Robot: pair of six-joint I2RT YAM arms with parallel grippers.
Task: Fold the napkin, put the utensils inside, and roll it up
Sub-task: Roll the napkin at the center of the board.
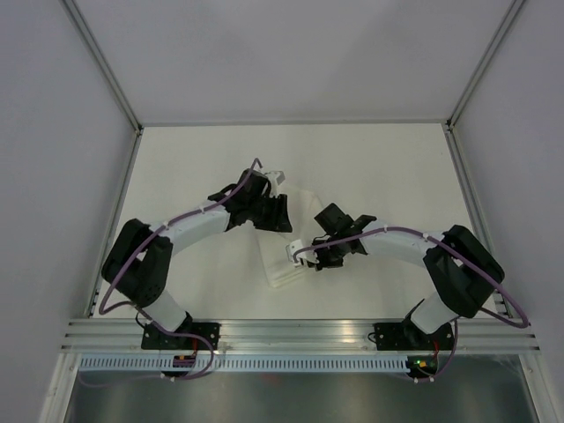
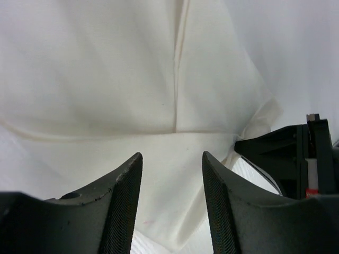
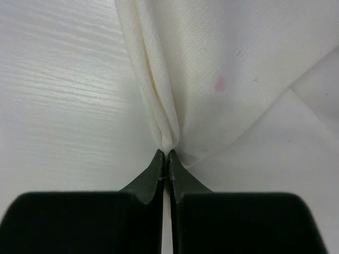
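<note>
Top external: where is the napkin?
— Between both arms, equally near each, long axis running near to far.

Left wrist?
— Left gripper spread apart, hovering over the napkin's creased middle.

Right wrist?
— Right gripper pinches the napkin's bunched edge. No writing legible.

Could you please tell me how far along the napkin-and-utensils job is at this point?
Early. Done: the napkin shows creases and overlapping layers, so folding has begun. In hand: the right gripper is shut on a bunched napkin edge; the left gripper hovers open over it. Left: finishing the fold, placing utensils, none of which are visible, and rolling.
</note>
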